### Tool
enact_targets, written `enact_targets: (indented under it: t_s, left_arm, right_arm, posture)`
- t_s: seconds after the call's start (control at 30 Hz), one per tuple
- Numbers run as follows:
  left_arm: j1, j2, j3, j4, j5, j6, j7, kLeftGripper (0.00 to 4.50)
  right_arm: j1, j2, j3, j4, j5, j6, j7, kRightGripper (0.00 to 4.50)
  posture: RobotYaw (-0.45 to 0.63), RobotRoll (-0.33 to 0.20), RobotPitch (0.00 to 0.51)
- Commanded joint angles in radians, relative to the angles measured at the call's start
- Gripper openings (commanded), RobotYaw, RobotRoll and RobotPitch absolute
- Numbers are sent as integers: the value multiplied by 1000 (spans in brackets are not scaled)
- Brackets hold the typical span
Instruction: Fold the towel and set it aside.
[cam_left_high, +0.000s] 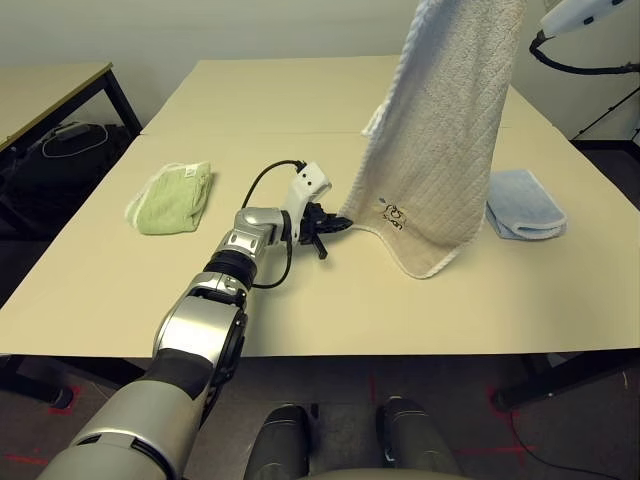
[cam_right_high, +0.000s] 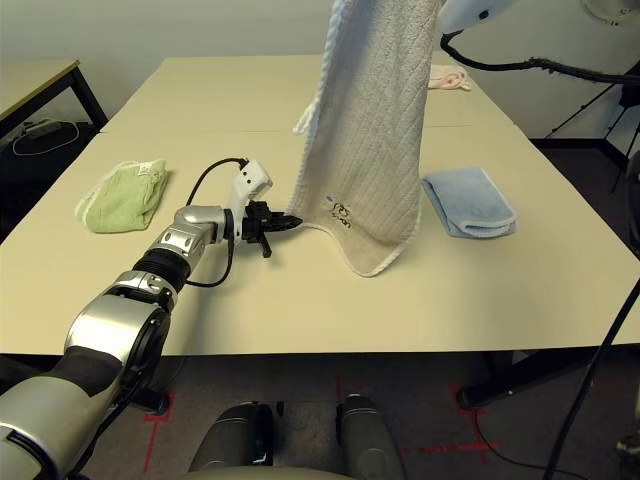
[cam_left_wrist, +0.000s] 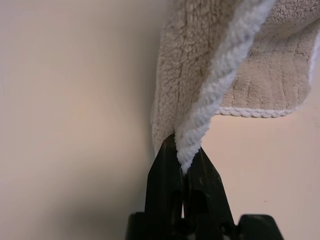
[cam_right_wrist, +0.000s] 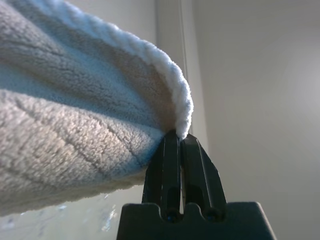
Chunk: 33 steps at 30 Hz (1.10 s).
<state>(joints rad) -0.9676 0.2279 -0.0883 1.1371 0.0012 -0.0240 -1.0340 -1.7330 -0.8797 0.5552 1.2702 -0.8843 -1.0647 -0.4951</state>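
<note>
The beige towel (cam_left_high: 440, 140) hangs lengthwise above the middle of the table, its lower edge just touching the tabletop. My right gripper (cam_right_wrist: 180, 137) is up high, shut on the towel's (cam_right_wrist: 75, 115) top corner. My left gripper (cam_left_high: 340, 224) is low over the table, shut on the towel's lower left corner. In the left wrist view the white stitched edging (cam_left_wrist: 220, 95) is pinched between the black fingers (cam_left_wrist: 165, 175).
A folded light green towel (cam_left_high: 172, 197) lies at the left of the table (cam_left_high: 250, 110). A folded light blue towel (cam_left_high: 523, 203) lies at the right, just behind the hanging cloth. A pink cloth (cam_right_high: 450, 78) sits far back. A black bag (cam_left_high: 60, 150) stands beyond the left edge.
</note>
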Motion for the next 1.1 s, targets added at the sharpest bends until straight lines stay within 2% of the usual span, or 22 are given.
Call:
enact_targets:
  t_s: [0.03,0.17,0.33,0.5,0.63,0.83,0.97,1.1]
  left_arm:
    - [-20,48,44,-15,-21,35,45,51]
    - [-3,126,91,-108,-55,85,48,51]
    - [84,206,151,-362,-116,222,82,51]
    - [189,238,209,-672,-175,413,184,51]
    - [223,250,242,-802,-196,517,271,51]
    - [218,218,314,-893,-212,598,479,51]
    - [223,175,342,-915,-223,586,579,51]
    - [233,146,356,-921,-235,569,637,51]
  right_arm:
    - [67,14,-95,49,138,31,189,0]
    - [199,38,-196,61,288,68,443,0]
    - [345,68,-291,35,427,132,667,0]
    - [466,101,-372,-4,549,192,841,0]
    - [539,126,-430,-52,640,260,946,0]
    - [697,223,-576,-236,861,584,1066,0]
    - [851,339,-668,-505,1024,920,1036,0]
    - [991,431,-711,-756,1103,1150,957,0]
  posture:
    - [-2,0,20]
    - [19,0,45]
    - [44,0,67]
    - [58,0,82]
    - [58,0,91]
    - [55,0,102]
    - [54,0,109]
    - [57,0,116]
